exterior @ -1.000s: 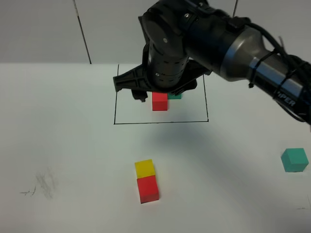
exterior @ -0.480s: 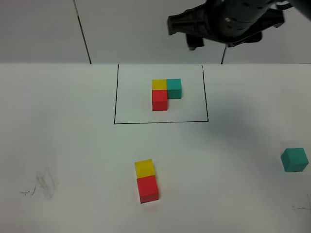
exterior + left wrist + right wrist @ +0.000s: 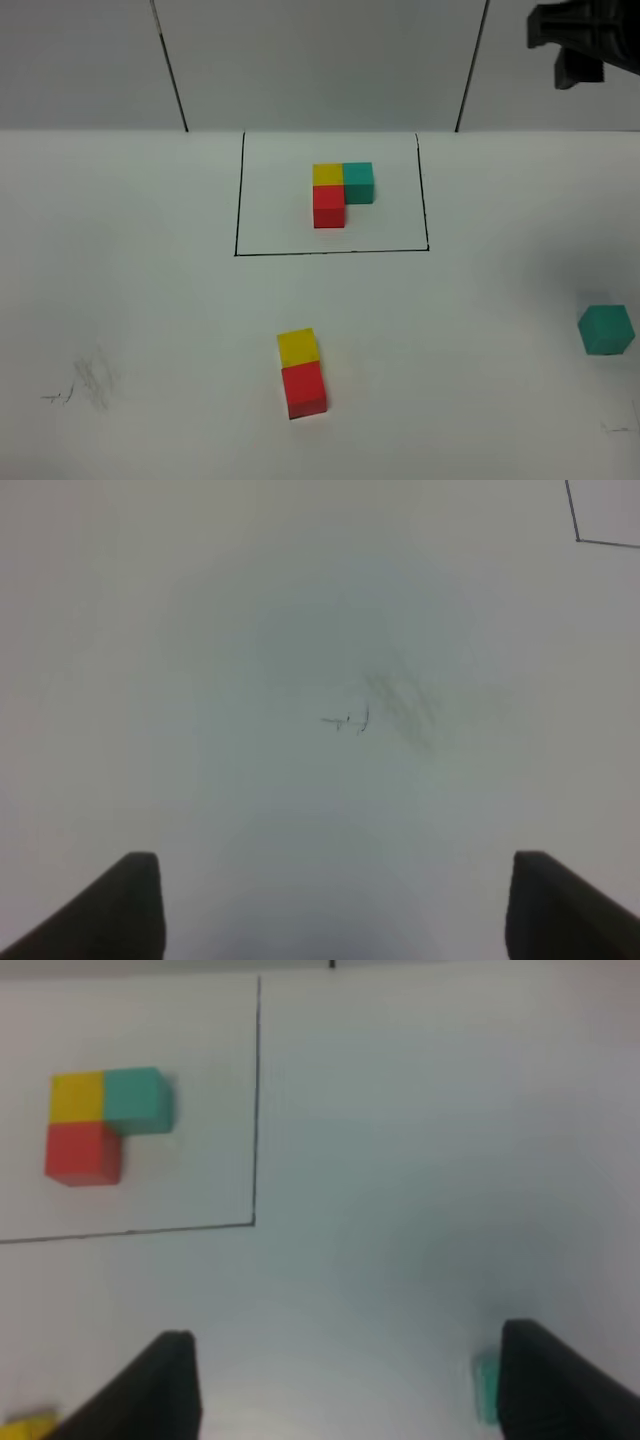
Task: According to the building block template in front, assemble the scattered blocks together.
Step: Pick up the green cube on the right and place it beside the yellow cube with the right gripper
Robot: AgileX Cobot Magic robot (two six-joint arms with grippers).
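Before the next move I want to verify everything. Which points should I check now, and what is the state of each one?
1. Right gripper open and empty: ok.
2. Left gripper open and empty: ok.
3. Loose yellow cube touches loose red cube, ordered as in the template: ok.
4. Loose teal cube joined beside the yellow one: not ok, it lies apart, far to the right.
5. Teal cube centred between the right fingers: not ok, in the wrist view it shows at the edge of one finger.
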